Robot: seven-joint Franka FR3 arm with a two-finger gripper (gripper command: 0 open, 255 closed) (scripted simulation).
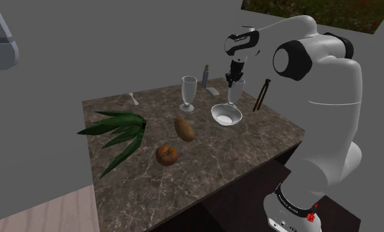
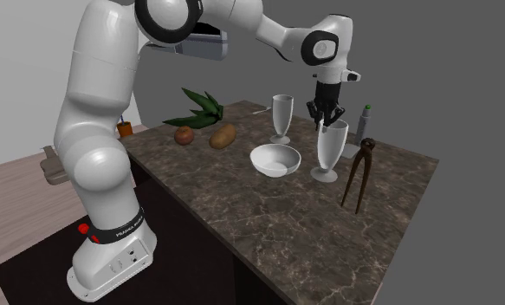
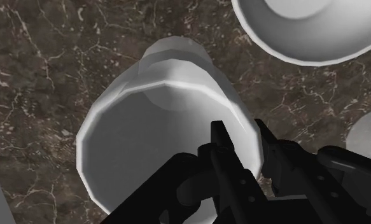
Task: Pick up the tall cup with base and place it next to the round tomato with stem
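Two tall pale footed cups stand on the dark marble counter (image 1: 203, 171). My black gripper (image 1: 235, 82) (image 2: 329, 120) has come down from above onto the one (image 1: 234, 94) (image 2: 330, 152) beside the white bowl. In the wrist view the gripper (image 3: 254, 149) is open at this cup's rim (image 3: 171, 83), its fingers spread. The cup stands upright with its foot on the counter. The round reddish-brown tomato (image 1: 166, 155) (image 2: 184, 135) lies near the counter's front in the shoulder view, well away from the cup.
The second tall cup (image 1: 188, 93) (image 2: 281, 117) stands beyond the white bowl (image 1: 226, 116) (image 2: 275, 160) (image 3: 305, 32). A brown potato (image 1: 184, 128) (image 2: 223, 136) lies between bowl and tomato. Dark tongs (image 1: 261, 94) (image 2: 359, 173), a small bottle (image 1: 205, 76) (image 2: 364, 115) and green leaves (image 1: 118, 132) are also there.
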